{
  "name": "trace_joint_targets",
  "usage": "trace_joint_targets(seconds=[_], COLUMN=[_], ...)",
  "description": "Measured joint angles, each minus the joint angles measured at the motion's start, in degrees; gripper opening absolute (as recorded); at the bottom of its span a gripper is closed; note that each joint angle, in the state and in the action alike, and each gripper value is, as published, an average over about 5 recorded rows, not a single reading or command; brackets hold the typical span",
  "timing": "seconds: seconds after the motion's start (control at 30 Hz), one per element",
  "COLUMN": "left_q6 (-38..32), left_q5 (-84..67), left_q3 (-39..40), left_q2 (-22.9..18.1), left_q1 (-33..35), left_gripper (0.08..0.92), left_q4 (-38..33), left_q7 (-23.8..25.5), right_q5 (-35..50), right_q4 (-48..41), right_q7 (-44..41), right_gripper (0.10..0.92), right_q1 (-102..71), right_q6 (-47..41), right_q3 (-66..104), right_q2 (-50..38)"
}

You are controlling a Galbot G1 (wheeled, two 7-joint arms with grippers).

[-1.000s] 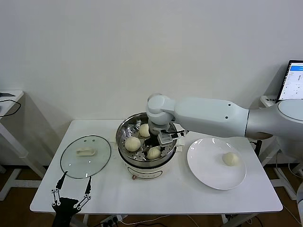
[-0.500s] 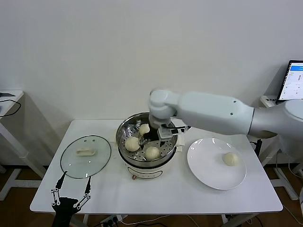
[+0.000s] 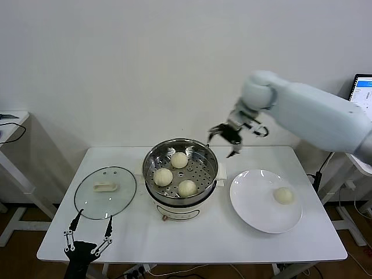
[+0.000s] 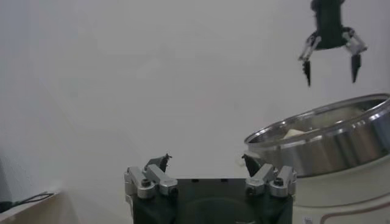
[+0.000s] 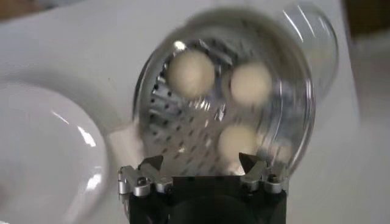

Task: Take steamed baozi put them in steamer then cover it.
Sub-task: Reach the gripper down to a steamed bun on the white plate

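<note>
Risen out of the steamer (image 3: 181, 170) since a second ago, the right gripper (image 3: 233, 135) now hangs empty above and to the right of the rim, fingers spread wide; back then it was down inside the basket among the buns.

Three buns sit on the perforated floor: one far (image 3: 179, 160), one left (image 3: 163, 176), one near (image 3: 187, 188). The right wrist view shows the same three below the open fingers. Fourth bun (image 3: 283, 196) lies alone on the right side of the white plate (image 3: 250, 200), right of the steamer and well apart from it.

Handling guess: the buns look soft and light with smooth skin, so they dent easily. Take the last one across its widest part from above, with a gentle squeeze; a low grip risks scraping the plate.

Glass lid (image 3: 105, 192) lies flat on the table (image 3: 197, 238), left of the steamer, cream handle (image 3: 106, 187) on top. Likely heavier, rigid, breakable and slick on the glass. The handle is the only sensible hold; the rim sits too flat against the table.

Left gripper (image 3: 88, 235) is parked at the near left table edge, just near of the lid, fingers spread, holding nothing.

Progress: three of four in, lid not yet on.
</note>
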Motion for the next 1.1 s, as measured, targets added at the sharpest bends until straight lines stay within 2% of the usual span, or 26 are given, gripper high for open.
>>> trace_joint_targets(seconds=[0.43,1.1], left_q6=[0.11,-0.15], left_q5=[0.3,0.43], left_q3=[0.08,-0.44], left_q2=[-0.23,-0.63], left_q1=[0.48,1.08], left_gripper=[0.823,0.823], left_q4=[-0.09,-0.12], left_q7=[0.04,0.06], right_q5=[0.37,-7.27], right_q4=[-9.54,-17.03], right_q7=[1.81,5.65], right_gripper=[0.823,0.823], right_q1=[-10.29,-22.33], right_q6=[-7.3,-9.38], right_q3=[1.62,6.23], right_q2=[-8.59,-7.63])
